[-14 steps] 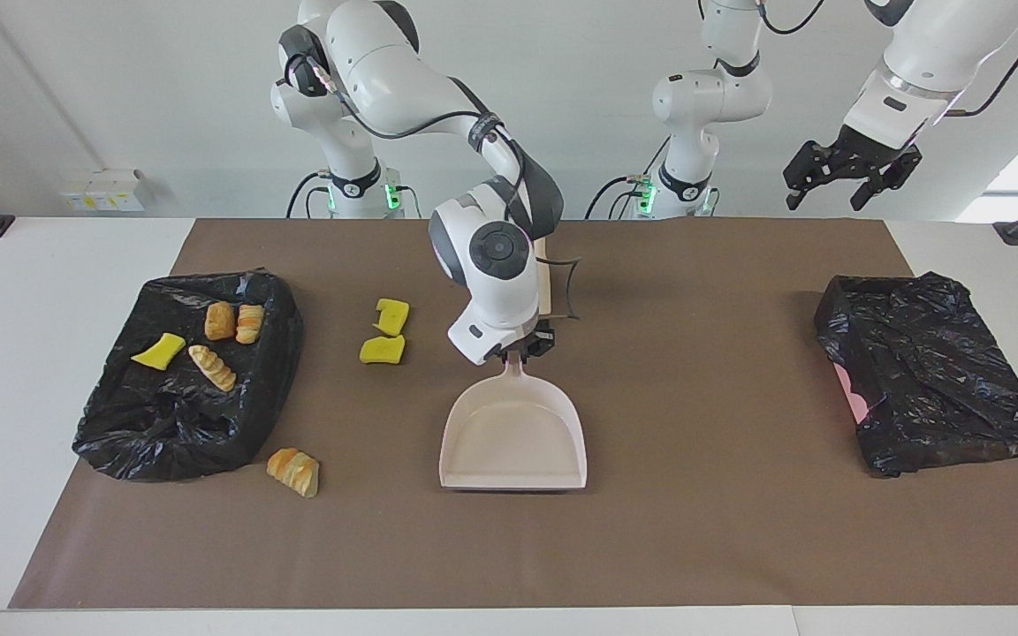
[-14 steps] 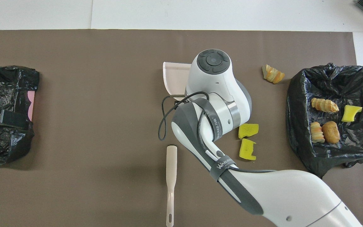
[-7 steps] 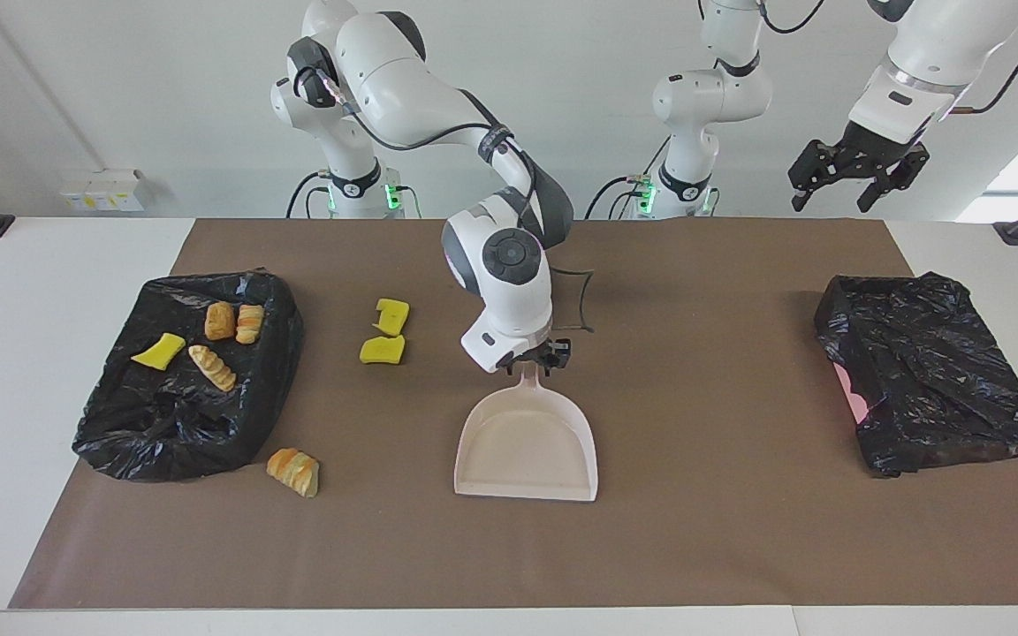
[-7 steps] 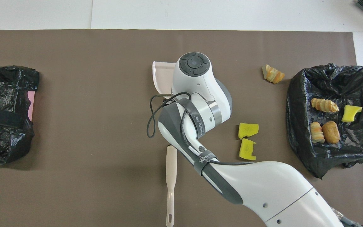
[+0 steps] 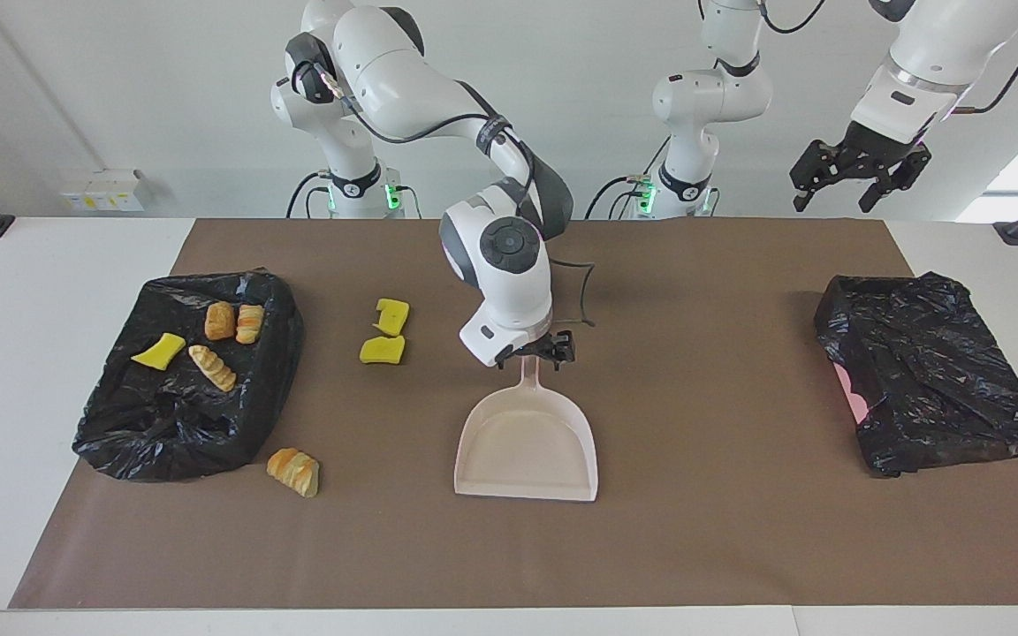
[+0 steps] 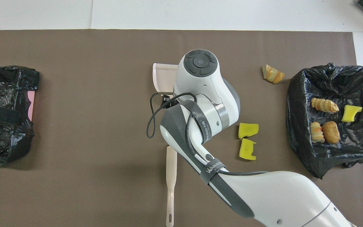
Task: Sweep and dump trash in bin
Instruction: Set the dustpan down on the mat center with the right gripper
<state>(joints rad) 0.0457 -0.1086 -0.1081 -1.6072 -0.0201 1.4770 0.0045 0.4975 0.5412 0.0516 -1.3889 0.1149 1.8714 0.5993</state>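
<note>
Facing view: my right gripper (image 5: 545, 352) is at the dustpan (image 5: 527, 446) handle tip, fingers spread; I cannot tell whether they touch it. Dustpan lies flat mid-mat, mouth at 6 o'clock, nothing in it. Two yellow sponge pieces (image 5: 384, 333) lie on the mat at roughly 10 o'clock from the pan. One bread chunk (image 5: 293, 471) lies at 9 o'clock from the pan, just beside the black-bagged bin (image 5: 173, 415) at the right arm's end; four trash pieces (image 5: 208, 340) are in it. A second black bag (image 5: 933, 371) lies at the left arm's end. Left gripper (image 5: 858, 181) waits raised above the table's edge near that end, fingers apart, empty. Overhead view: brush handle (image 6: 170, 183) lies at 6 o'clock.
</note>
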